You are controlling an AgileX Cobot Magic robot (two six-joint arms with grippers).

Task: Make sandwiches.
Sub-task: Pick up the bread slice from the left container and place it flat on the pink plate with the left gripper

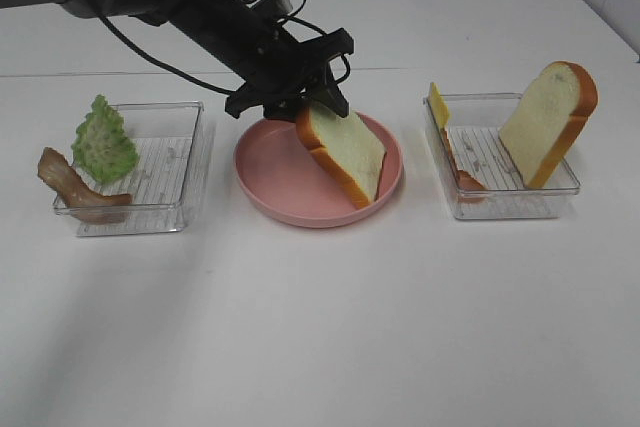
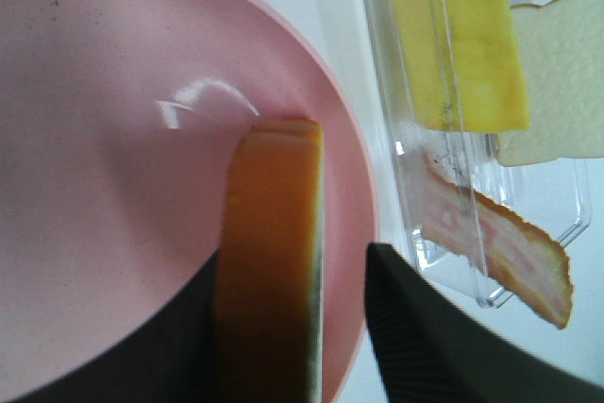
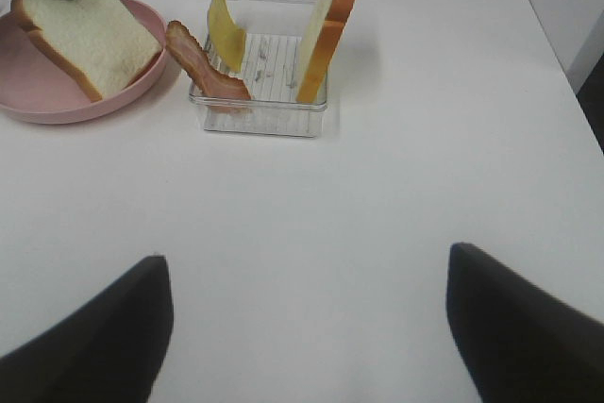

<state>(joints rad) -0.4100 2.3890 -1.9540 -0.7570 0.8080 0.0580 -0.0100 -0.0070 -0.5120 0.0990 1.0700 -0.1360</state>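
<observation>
No sandwiches are in view, only separate toy pieces. A white bread slice (image 1: 345, 152) with orange-brown crust leans tilted in the pink plate (image 1: 270, 182), its lower edge on the plate. My left gripper (image 1: 300, 102) straddles its upper crust. In the left wrist view the slice (image 2: 274, 261) touches one finger, and a gap separates it from the other finger (image 2: 415, 327), so the jaws stand open. My right gripper (image 3: 307, 327) hovers open over bare table, nothing between its fingers.
The right clear tray (image 1: 500, 202) holds a second bread slice (image 1: 550, 122) on edge, a yellow cheese slice (image 1: 438, 105) and a bacon strip (image 1: 462, 172). In the left clear tray (image 1: 190, 167) are green lettuce (image 1: 103, 142) and a bacon strip (image 1: 75, 187).
</observation>
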